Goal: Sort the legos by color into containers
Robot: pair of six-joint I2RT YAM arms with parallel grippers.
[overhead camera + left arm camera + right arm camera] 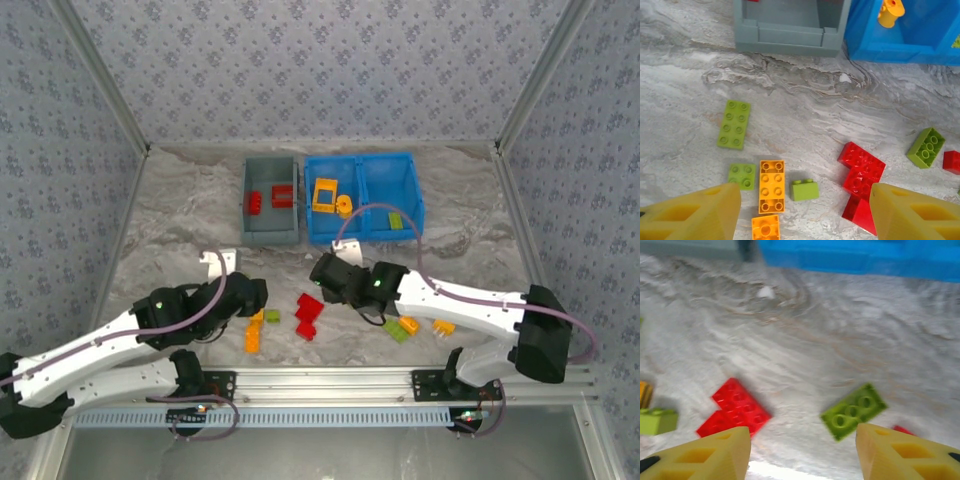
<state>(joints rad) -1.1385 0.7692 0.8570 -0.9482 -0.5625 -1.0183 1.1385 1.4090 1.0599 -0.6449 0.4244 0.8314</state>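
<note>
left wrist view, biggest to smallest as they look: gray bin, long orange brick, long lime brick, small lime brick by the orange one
1. gray bin, cropped
2. long orange brick and long lime brick: alike, no ranking
3. small lime brick

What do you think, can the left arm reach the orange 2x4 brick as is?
Probably yes. The left gripper is open and hangs just short of the orange 2x4 brick, with nothing over it. A green 2x2 brick and a small green brick flank it, so it may nudge them.
</note>
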